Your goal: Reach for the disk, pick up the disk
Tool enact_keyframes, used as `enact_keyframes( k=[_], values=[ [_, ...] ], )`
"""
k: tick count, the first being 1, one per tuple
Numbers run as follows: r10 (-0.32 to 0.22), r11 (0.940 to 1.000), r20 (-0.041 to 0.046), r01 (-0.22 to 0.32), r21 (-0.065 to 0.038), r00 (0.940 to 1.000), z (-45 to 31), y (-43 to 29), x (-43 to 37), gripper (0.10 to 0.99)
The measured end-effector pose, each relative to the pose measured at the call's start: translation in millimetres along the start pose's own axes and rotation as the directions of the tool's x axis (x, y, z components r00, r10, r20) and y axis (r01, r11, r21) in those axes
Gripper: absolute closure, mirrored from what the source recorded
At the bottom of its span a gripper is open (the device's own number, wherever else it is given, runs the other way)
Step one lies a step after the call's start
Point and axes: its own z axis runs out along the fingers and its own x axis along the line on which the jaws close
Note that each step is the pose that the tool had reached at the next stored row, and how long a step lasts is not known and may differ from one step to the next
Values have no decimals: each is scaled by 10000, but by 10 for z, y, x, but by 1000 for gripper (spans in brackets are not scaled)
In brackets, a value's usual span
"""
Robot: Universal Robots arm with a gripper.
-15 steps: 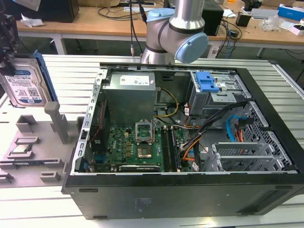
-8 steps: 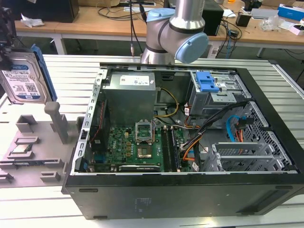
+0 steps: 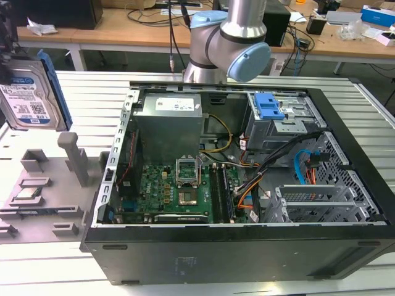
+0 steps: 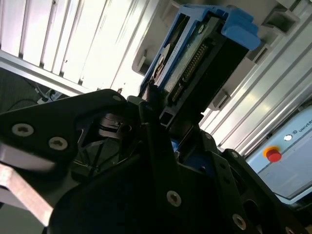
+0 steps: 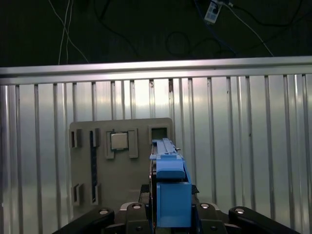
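The disk (image 3: 28, 92) is clamped on edge in your claw (image 5: 171, 222), above the grey tray (image 3: 68, 216) beside the open computer case (image 3: 216, 259) on your tabletop (image 3: 49, 271).

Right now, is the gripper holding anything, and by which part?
Yes, the disk, upright above the gray tray. The gripper has its jaws shut on the disk's flat faces near one end, with the blue side rail between them.
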Motion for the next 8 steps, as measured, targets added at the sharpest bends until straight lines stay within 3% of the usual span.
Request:
enact_keyframes(
  k=[8],
  values=[
    [0,10000,0,0,-1,10000,-130,1,2,722]
  ],
)
